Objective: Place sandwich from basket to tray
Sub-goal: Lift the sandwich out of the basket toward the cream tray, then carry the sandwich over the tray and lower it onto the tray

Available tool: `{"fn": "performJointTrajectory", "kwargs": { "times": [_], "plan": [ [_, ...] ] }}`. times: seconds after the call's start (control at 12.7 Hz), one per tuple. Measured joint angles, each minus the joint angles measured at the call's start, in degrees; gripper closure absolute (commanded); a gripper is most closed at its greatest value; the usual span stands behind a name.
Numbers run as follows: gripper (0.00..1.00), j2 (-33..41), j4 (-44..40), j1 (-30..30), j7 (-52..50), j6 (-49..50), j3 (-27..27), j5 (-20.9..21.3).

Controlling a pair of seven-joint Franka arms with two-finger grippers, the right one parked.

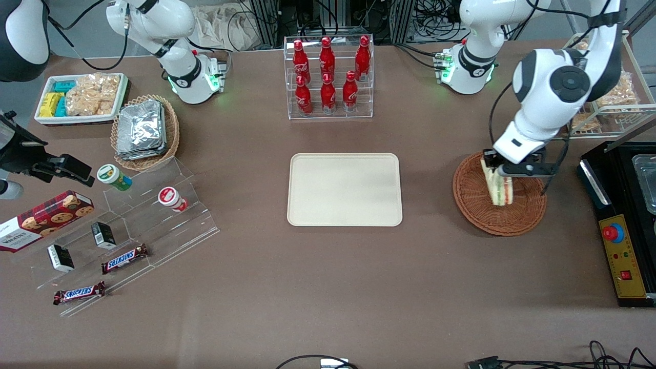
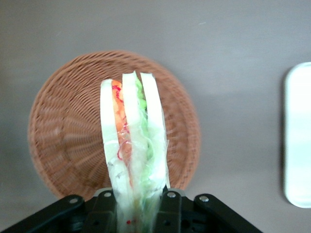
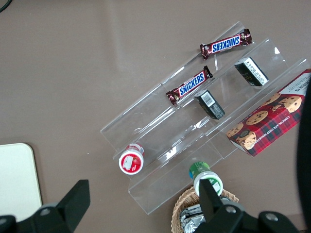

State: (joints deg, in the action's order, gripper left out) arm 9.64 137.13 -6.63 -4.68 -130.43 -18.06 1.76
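My left gripper (image 1: 505, 170) is shut on the sandwich (image 1: 498, 187), a wedge of pale bread with red, orange and green filling. The sandwich hangs point-down over the round reddish-brown basket (image 1: 474, 207). In the left wrist view the black fingers (image 2: 167, 206) squeeze the wide end of the sandwich (image 2: 131, 141), and the basket (image 2: 63, 141) lies below it with nothing else in it. The cream tray (image 1: 344, 205) lies flat at the table's middle, toward the parked arm from the basket, and its rounded edge (image 2: 297, 136) also shows from the wrist.
A clear rack of red cola bottles (image 1: 328, 77) stands farther from the front camera than the tray. A black control box with a red button (image 1: 622, 256) sits beside the basket. A white wire rack of snacks (image 1: 610, 102) stands beside the working arm.
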Motion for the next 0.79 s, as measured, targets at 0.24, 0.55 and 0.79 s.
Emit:
{"fn": "performJointTrajectory", "kwargs": {
  "times": [0.24, 0.55, 0.79],
  "plan": [
    [0.75, 0.0, -2.5, 1.0, -1.9, 0.5, -7.8, -0.1],
    [0.75, -1.9, -4.4, 1.1, -8.8, 0.7, -15.6, -0.5],
    [0.75, -8.4, -9.4, 1.2, -15.9, 0.7, -20.8, -0.1]
  ]
}}
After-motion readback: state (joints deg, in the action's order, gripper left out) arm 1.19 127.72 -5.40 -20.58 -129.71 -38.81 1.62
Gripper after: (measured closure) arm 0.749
